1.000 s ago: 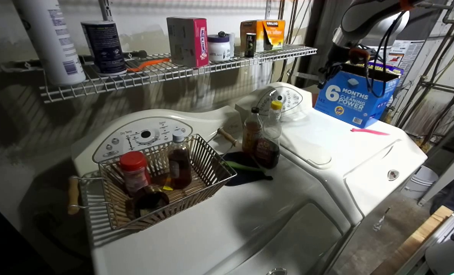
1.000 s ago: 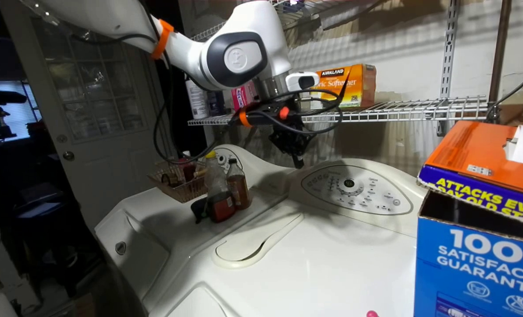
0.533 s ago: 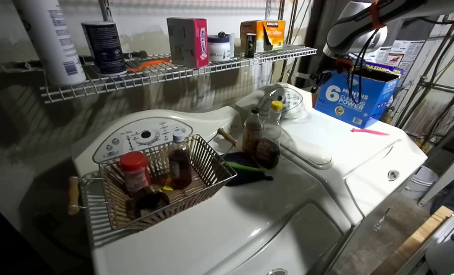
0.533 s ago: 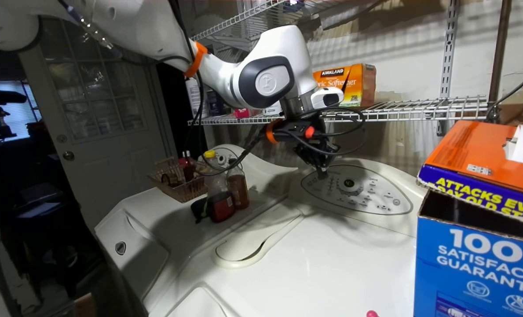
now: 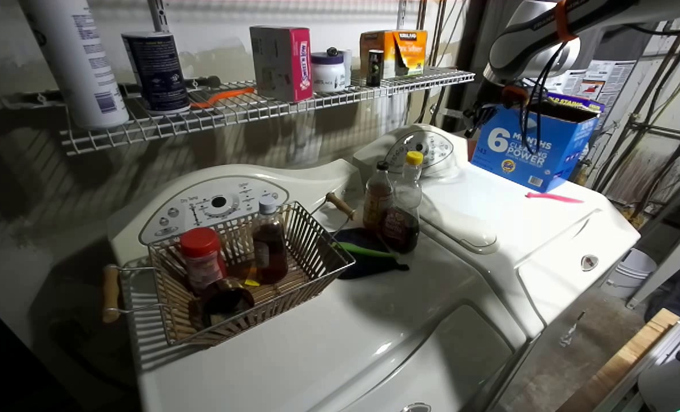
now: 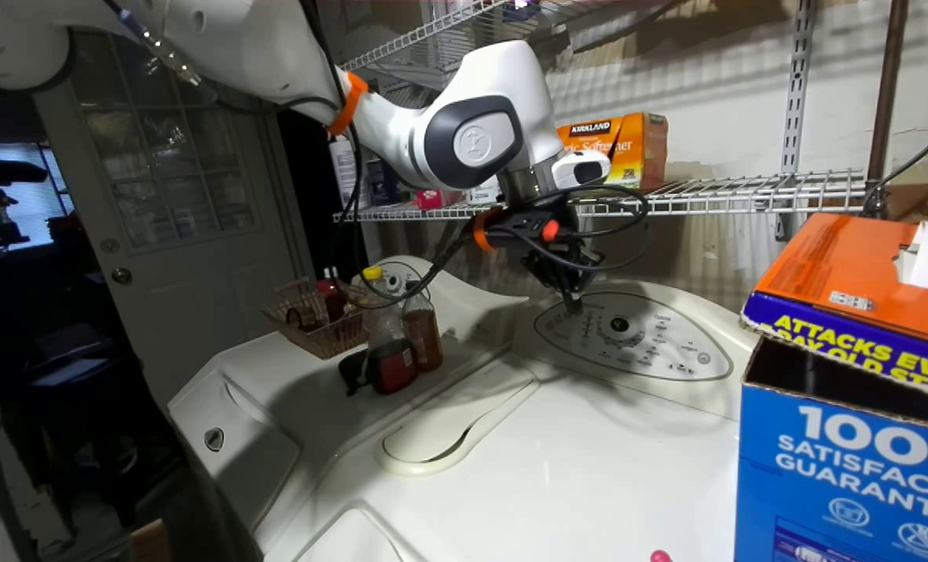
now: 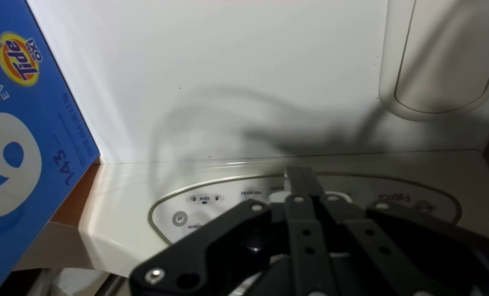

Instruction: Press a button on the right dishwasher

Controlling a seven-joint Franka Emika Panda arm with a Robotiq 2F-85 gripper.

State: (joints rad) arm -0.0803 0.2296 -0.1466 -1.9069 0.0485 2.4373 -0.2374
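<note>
The right dishwasher (image 5: 517,212) is the large white glossy appliance bearing the blue box; it also shows in an exterior view (image 6: 588,468) and in the wrist view (image 7: 236,57). Its rounded back panel (image 6: 666,336) carries a round dial (image 6: 620,325) and several small buttons. My gripper (image 6: 571,304) is at the panel's end beside the twin appliance, fingertips pointing down. In the wrist view the gripper (image 7: 304,176) is shut and empty, its two fingers pressed together over the panel. The fingers hide the middle of the panel. I cannot tell whether the tips touch it.
A blue box (image 6: 846,484) stands on the right dishwasher. The twin appliance (image 5: 294,343) bears a wire basket (image 5: 248,274) and two bottles (image 5: 402,212). A wire shelf (image 6: 713,195) with boxes runs above the panels. A pink object (image 5: 554,197) lies near the blue box.
Over the first half second my shut gripper moved down and closer to the right dishwasher's panel. Since then the arm has hardly moved. The objects stay in place.
</note>
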